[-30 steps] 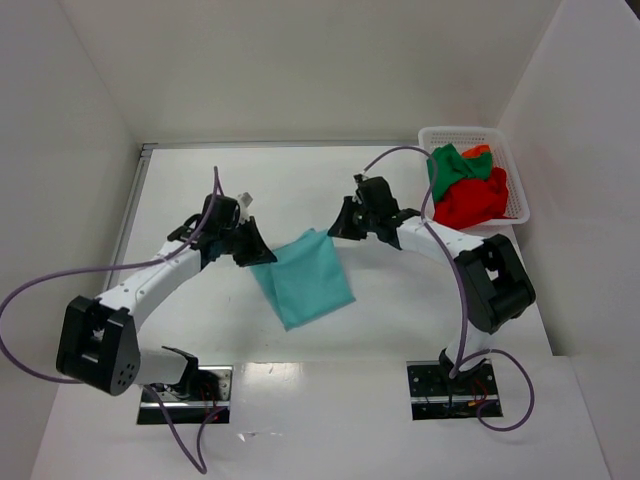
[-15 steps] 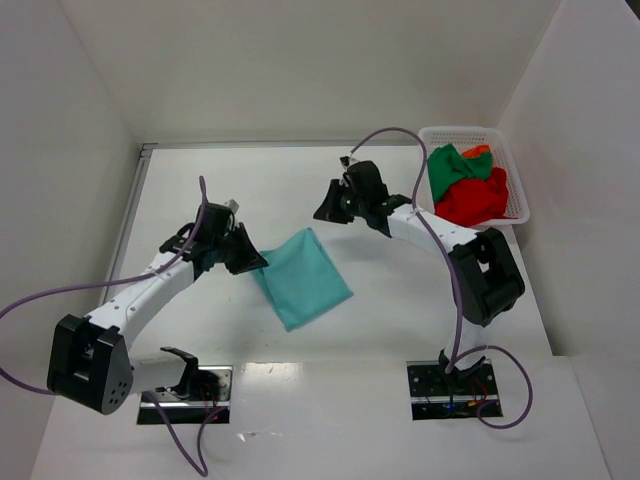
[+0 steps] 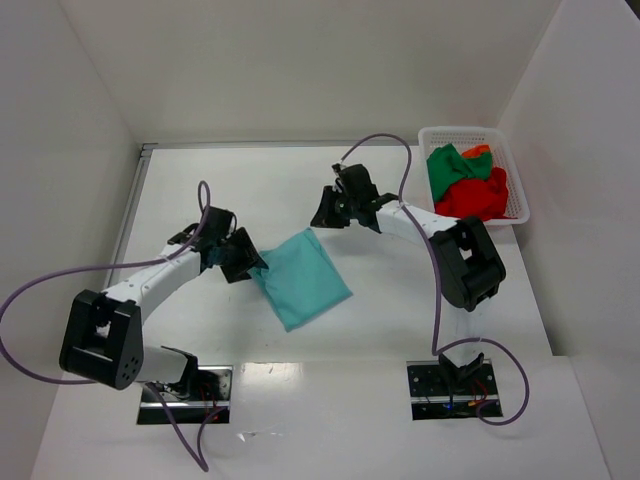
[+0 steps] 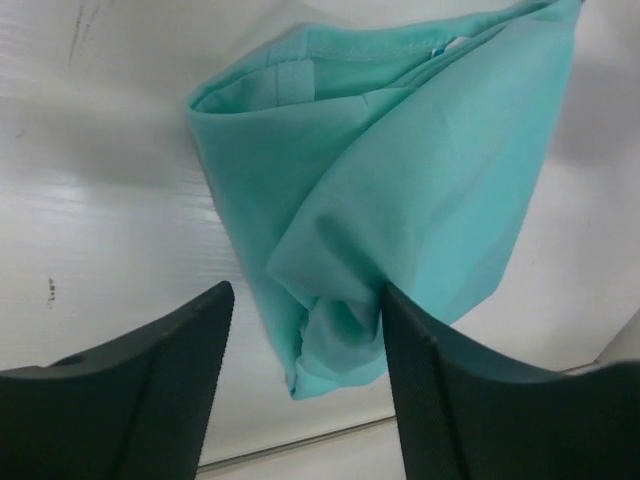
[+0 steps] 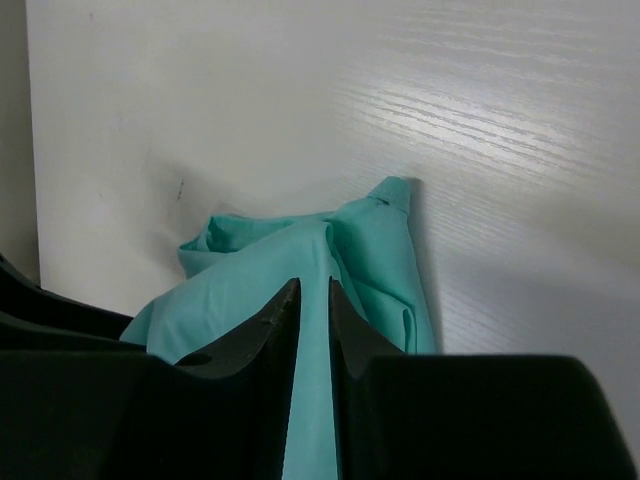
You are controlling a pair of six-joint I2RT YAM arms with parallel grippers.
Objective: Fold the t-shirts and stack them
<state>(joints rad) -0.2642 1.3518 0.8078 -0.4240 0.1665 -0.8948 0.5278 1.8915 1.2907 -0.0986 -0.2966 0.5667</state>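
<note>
A teal t-shirt (image 3: pixel 300 280) lies folded into a rough rectangle on the white table. My left gripper (image 3: pixel 247 264) sits at its left corner. In the left wrist view the left gripper (image 4: pixel 305 345) is open wide, with the bunched corner of the teal t-shirt (image 4: pixel 400 170) loose between the fingers. My right gripper (image 3: pixel 322 214) hovers just beyond the shirt's far corner, off the cloth. Seen from the right wrist, the right gripper (image 5: pixel 314 290) has its jaws a narrow slit apart, and the teal t-shirt (image 5: pixel 240 270) shows beyond them, not gripped.
A white lattice basket (image 3: pixel 470 134) stands at the back right, holding a dark green t-shirt (image 3: pixel 450 166), a red t-shirt (image 3: pixel 476 202) and an orange t-shirt (image 3: pixel 479 152). White walls close in on the left, back and right.
Both grippers held the teal shirt's far edge a second ago. The right one drew back and is now starting to open. The left one has now opened, and the shirt has settled flat.
</note>
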